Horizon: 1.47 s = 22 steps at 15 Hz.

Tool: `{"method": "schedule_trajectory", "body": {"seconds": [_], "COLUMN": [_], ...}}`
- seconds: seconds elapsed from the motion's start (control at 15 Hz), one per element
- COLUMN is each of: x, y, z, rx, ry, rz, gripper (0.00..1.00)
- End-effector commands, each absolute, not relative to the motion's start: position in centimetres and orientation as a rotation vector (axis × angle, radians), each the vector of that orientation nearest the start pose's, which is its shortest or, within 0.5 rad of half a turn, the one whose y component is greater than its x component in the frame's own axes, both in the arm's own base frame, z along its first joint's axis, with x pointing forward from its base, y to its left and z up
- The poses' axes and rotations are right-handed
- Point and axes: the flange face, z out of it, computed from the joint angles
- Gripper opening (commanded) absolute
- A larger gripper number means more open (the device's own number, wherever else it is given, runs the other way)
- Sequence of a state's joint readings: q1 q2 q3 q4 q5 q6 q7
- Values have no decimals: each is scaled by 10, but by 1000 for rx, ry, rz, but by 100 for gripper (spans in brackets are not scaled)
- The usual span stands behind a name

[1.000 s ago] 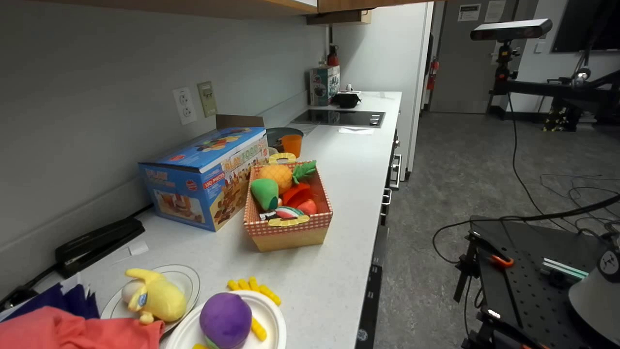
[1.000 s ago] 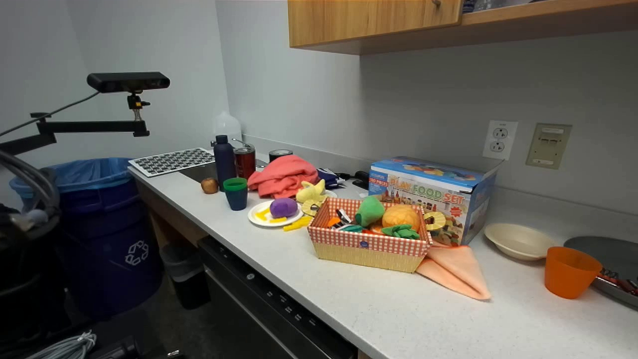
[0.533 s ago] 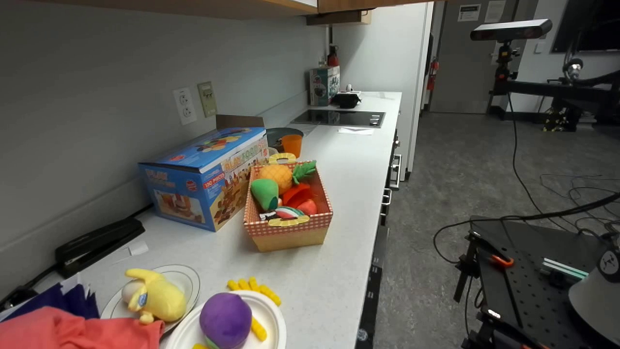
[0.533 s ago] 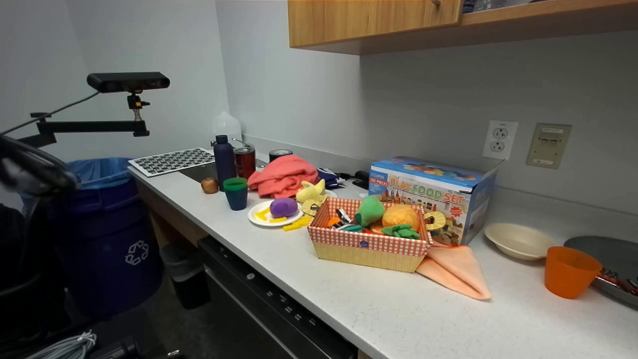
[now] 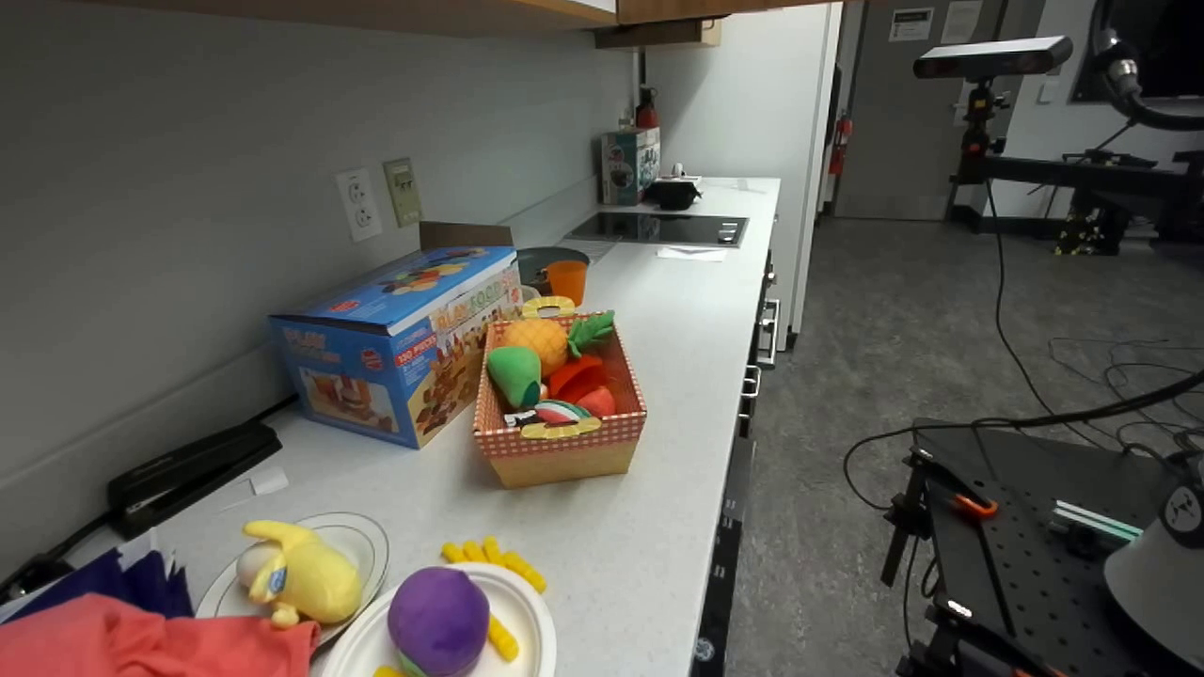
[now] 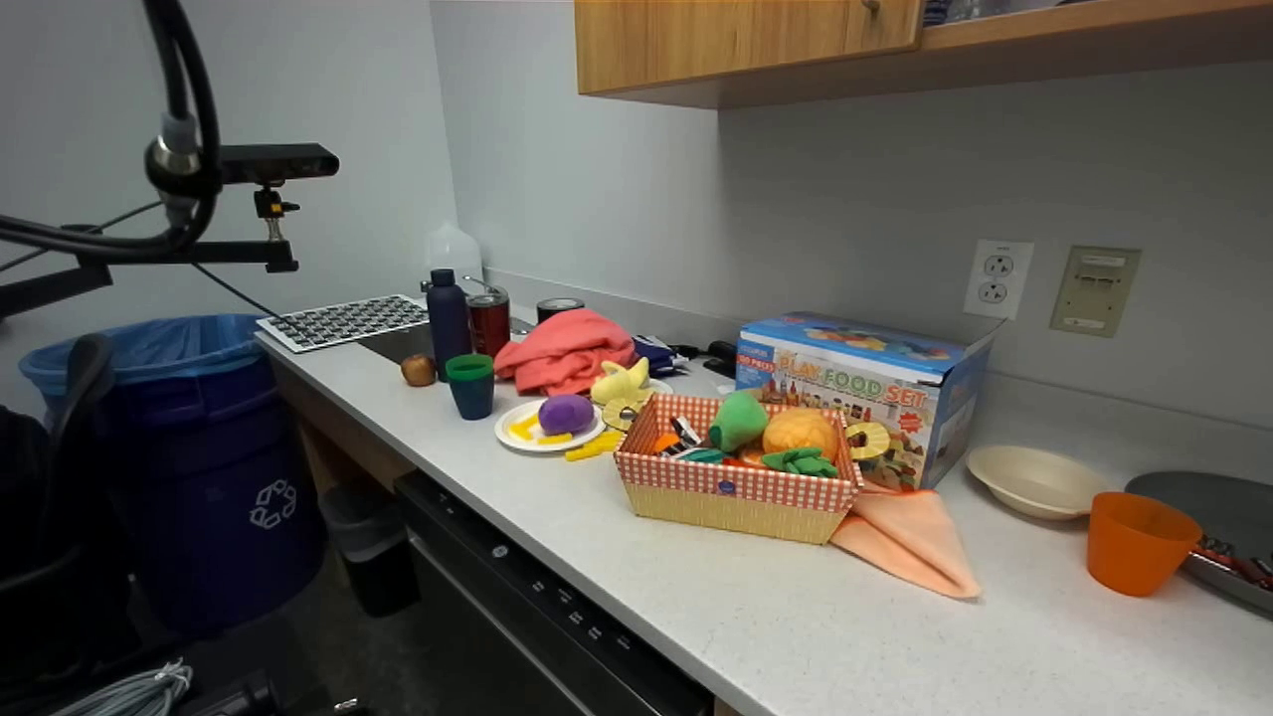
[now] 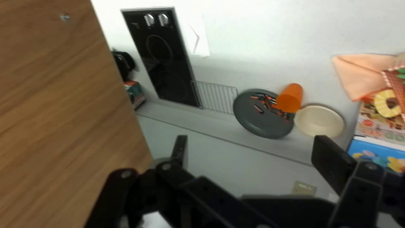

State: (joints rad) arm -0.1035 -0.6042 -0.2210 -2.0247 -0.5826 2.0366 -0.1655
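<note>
Nearest in the wrist view, the tool (image 7: 251, 148) has its jaws well apart, then a panel (image 7: 69, 95) fills the left side, and farther off on the desk (image 7: 262, 41) are a bowl (image 7: 319, 122), a cup (image 7: 289, 98) just beside it and a plate (image 7: 259, 125), a rack (image 7: 218, 96) near the plate and a cooktop (image 7: 164, 60) beyond

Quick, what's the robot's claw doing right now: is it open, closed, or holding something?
Claw: open, its two fingers spread wide apart, holding nothing.
</note>
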Motion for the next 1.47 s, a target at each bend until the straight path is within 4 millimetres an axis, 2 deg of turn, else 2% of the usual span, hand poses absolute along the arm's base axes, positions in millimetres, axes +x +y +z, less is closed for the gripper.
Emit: {"method": "schedule_trajectory", "body": {"seconds": [0.0, 0.2, 0.33, 0.4, 0.53, 1.0, 1.2, 1.4], "x": [375, 397, 412, 402, 410, 406, 429, 463], "y": [-177, -162, -150, -157, -155, -157, -137, -106], "z": [735, 704, 683, 693, 683, 688, 680, 654], "rx": [2676, 2858, 2981, 2889, 2904, 2898, 2843, 2840], "ry": [-109, -106, -92, -118, -115, -124, 28, 201], "rz": [696, 714, 661, 690, 663, 679, 685, 654], "gripper": [100, 100, 100, 100, 100, 100, 100, 100]}}
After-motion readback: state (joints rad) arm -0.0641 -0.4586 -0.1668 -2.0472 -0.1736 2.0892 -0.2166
